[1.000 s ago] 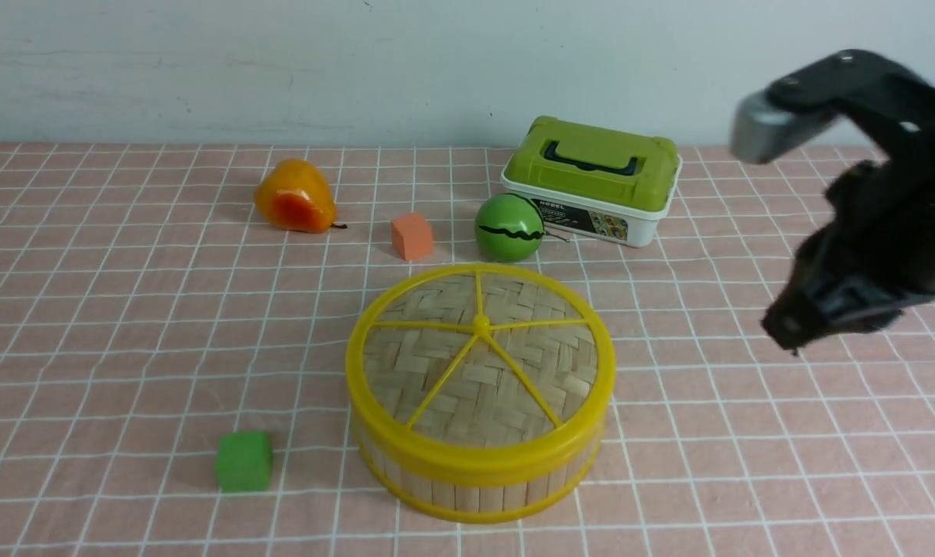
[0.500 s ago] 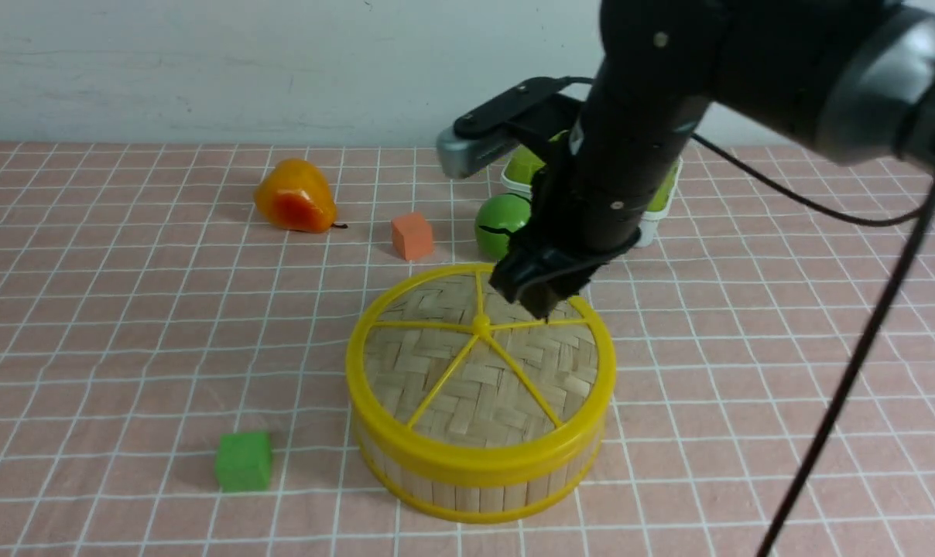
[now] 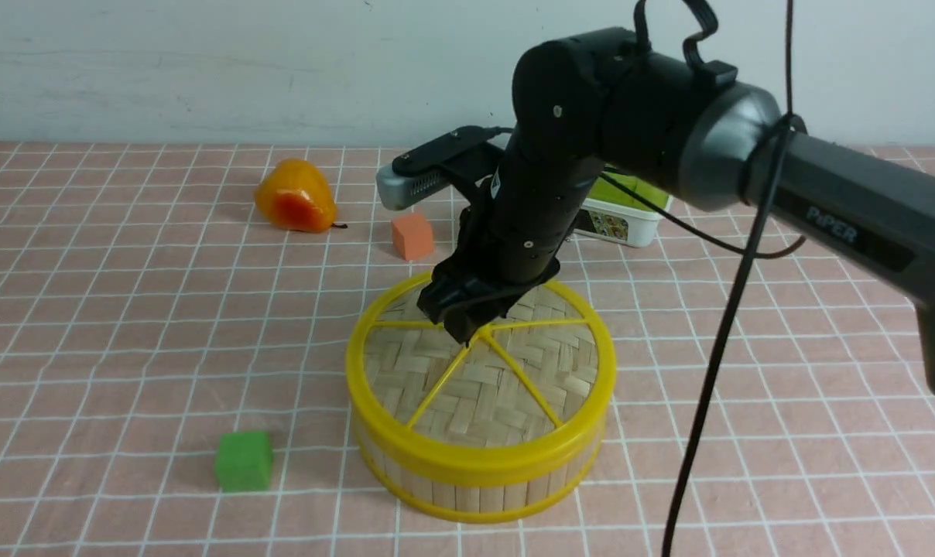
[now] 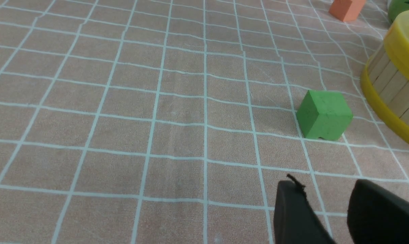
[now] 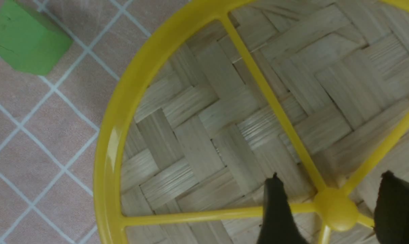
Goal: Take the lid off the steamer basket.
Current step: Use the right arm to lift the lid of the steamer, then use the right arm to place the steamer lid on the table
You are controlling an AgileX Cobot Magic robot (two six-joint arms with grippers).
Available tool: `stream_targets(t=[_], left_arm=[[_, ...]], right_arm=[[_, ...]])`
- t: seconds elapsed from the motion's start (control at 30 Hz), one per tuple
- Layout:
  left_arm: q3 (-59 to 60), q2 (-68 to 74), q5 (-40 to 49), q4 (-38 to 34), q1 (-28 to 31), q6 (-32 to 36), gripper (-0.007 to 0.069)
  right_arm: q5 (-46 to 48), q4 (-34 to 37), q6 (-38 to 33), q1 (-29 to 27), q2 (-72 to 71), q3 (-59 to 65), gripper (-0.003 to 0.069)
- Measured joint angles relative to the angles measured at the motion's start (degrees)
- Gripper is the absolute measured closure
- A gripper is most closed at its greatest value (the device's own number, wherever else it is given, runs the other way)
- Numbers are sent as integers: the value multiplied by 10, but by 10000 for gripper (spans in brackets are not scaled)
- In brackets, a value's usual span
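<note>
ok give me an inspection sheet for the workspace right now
surface: pink checked cloth, lightly wrinkled.
job's things: lid seated on steamer basket, not yet lifted.
clutter: green cube, orange cube, orange pear, green-and-white box partly hidden by the right arm.
grippers: right gripper over the lid, jaws open either side of the centre knob; left gripper low over the cloth, jaws open, empty.
cables: black cable hangs from the right arm, right of the steamer basket.
surroundings: pale wall behind; nothing else seen.

"piper" lettering, on right arm (image 3: 833, 225)
</note>
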Motion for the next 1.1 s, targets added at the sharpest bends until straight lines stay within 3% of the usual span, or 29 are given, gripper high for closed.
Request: stream_targets(t=[0.17,0.33,0.53,0.8,1.1], left_arm=[[0,0,0,0,0,0,386],[0,0,0,0,0,0,386],[0,0,0,0,0,0,386],[0,0,0,0,0,0,386],[0,0,0,0,0,0,386]], right_arm=[[0,-7,0,0,6,0,405],[9,-11,0,0,6,-4,575],[20,-19,0,0,-1,-5,579],[69,-85,0,-34,-137,-5,579],[73,-106,0,-181,-309,162,579]])
